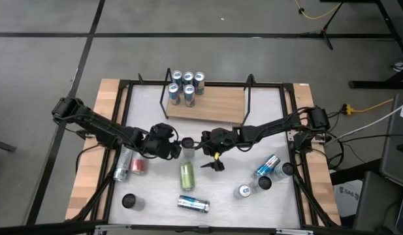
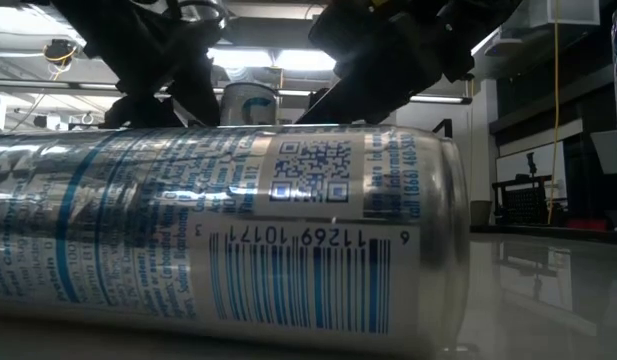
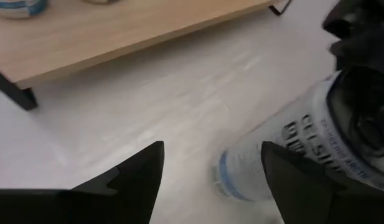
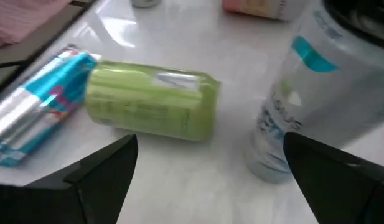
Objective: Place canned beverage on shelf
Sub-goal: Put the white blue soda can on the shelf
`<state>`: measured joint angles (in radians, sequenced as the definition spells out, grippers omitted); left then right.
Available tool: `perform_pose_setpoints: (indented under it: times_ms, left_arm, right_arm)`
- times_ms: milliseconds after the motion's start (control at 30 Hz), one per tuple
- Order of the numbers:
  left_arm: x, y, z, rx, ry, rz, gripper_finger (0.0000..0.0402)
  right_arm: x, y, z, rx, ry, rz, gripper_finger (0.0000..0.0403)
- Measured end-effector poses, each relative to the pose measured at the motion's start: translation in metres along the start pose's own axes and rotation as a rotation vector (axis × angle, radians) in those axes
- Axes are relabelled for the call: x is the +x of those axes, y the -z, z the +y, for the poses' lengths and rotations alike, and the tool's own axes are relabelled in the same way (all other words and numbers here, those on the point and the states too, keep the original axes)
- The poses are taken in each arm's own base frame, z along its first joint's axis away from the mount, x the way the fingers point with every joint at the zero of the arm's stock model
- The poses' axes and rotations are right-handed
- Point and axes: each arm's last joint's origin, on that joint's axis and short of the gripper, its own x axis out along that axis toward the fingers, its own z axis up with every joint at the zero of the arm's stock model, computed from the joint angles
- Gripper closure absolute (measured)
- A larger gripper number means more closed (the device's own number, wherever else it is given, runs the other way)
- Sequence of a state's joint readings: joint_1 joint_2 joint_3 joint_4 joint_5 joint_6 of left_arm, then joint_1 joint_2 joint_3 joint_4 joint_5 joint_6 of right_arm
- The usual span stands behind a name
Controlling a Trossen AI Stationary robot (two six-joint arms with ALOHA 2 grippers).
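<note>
Between the two tools, near the middle of the table (image 1: 208, 189), an upright silver can (image 1: 187, 149) stood just in front of the shelf (image 1: 208, 104), where five cans (image 1: 186, 87) were already grouped at the left end of the board. The left tool (image 1: 175, 147) sat against the can's left side; its fingers (image 3: 132, 177) were spread, and the can lay toward one finger, not squarely between them, so whether it was truly gripped could not be told. The right tool (image 1: 200, 145), fingers wide apart and holding nothing, was just beside the can on the other side. To do this step well, one tool alone should centre on the can's body, close squarely at mid-height and keep it vertical, while the other backs off. A green can (image 1: 187, 175) lay close by on its side, so the lift should probably go straight up before moving to the shelf's bare right half.
</note>
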<state>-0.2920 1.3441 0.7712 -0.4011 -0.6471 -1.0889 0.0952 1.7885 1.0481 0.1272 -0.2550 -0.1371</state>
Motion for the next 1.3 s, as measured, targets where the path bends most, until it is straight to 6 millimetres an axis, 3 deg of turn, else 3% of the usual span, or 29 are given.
perform_pose_setpoints:
  times_ms: [233, 467, 600, 1300]
  left_arm:
    - [0.0, 0.005, 0.004, 0.038, -0.004, 0.108, 0.0138]
    - [-0.006, 0.016, -0.002, 0.046, 0.106, 0.298, 0.0138]
    - [-0.01, 0.018, -0.006, 0.002, 0.127, 0.272, 0.0138]
    - [-0.009, 0.012, -0.005, -0.032, 0.039, 0.061, 0.0138]
  right_arm:
    - [-0.001, 0.001, -0.002, 0.002, 0.011, 0.006, 0.001]
    - [-0.016, -0.005, -0.008, -0.056, 0.164, 0.041, 0.001]
    - [-0.018, -0.004, -0.015, -0.056, 0.238, 0.055, 0.001]
    - [-0.017, -0.012, -0.012, -0.063, 0.163, -0.04, 0.001]
